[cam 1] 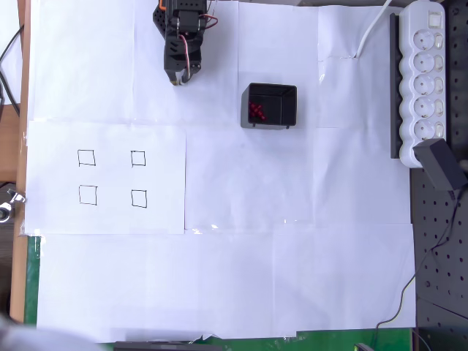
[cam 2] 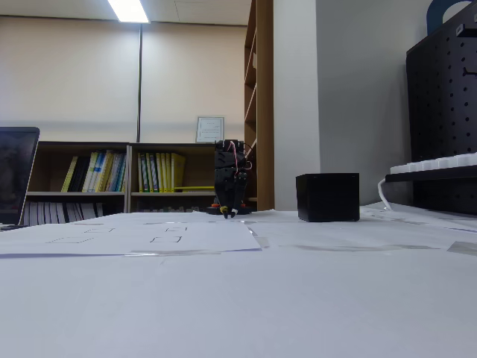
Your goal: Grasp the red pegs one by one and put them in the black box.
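The black box [cam 1: 269, 106] stands on the white paper right of the arm; in the fixed view the black box [cam 2: 327, 197] shows only its dark outer wall. Red pegs [cam 1: 257, 111] lie clustered inside it at its left side. My gripper [cam 1: 178, 76] hangs folded down near the arm's base at the top of the overhead view, well left of the box, and looks shut with nothing in it. In the fixed view the gripper [cam 2: 229, 212] points down at the paper, left of the box.
Hand-drawn square outlines [cam 1: 112, 178] lie on a paper sheet at the left. A white power strip [cam 1: 422, 80] and a black adapter [cam 1: 442, 164] sit at the right edge. A black pegboard [cam 1: 442, 263] borders the lower right.
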Controlling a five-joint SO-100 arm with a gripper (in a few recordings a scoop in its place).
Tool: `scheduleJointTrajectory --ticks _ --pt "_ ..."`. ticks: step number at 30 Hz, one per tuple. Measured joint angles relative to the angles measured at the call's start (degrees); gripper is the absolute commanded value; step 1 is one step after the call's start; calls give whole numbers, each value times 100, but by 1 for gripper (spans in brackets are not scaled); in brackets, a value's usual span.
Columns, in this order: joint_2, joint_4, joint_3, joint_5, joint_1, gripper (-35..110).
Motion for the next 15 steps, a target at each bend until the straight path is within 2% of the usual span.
scheduleJointTrajectory --ticks 15 --pt "-167 141 0 -325 0 0"
